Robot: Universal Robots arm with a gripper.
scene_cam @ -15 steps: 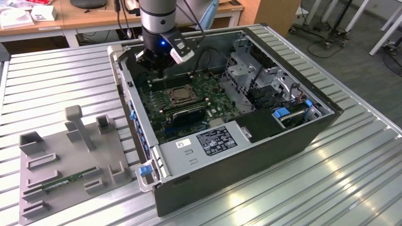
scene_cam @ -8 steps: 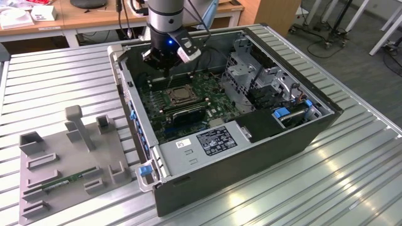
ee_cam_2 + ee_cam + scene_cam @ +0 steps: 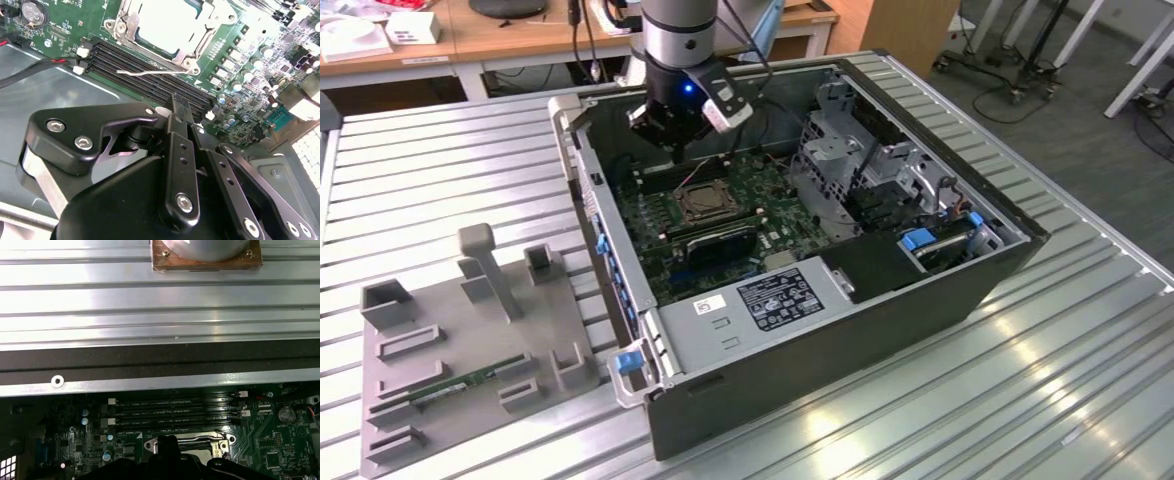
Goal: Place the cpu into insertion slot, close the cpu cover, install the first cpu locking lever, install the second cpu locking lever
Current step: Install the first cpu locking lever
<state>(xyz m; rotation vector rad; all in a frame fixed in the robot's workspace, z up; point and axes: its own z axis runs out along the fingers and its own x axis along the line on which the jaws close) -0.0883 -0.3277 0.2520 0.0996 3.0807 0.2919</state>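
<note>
Jaws pressed together, tips meeting, hang over the black memory slots (image 3: pixel 125 59) on the green board (image 3: pixel 60 37). Just beyond the tips, a thin wire locking lever (image 3: pixel 150 73) juts out across those slots. Farther on, the cpu (image 3: pixel 170 22) sits in the insertion slot (image 3: pixel 700 203), with the cpu cover (image 3: pixel 157 52) folded flat around it.

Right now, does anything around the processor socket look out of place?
Yes. In the second wrist view a thin locking lever sticks out over the memory slots instead of lying tucked against the socket cover, so it looks unlatched. The gripper hangs close by.
</note>
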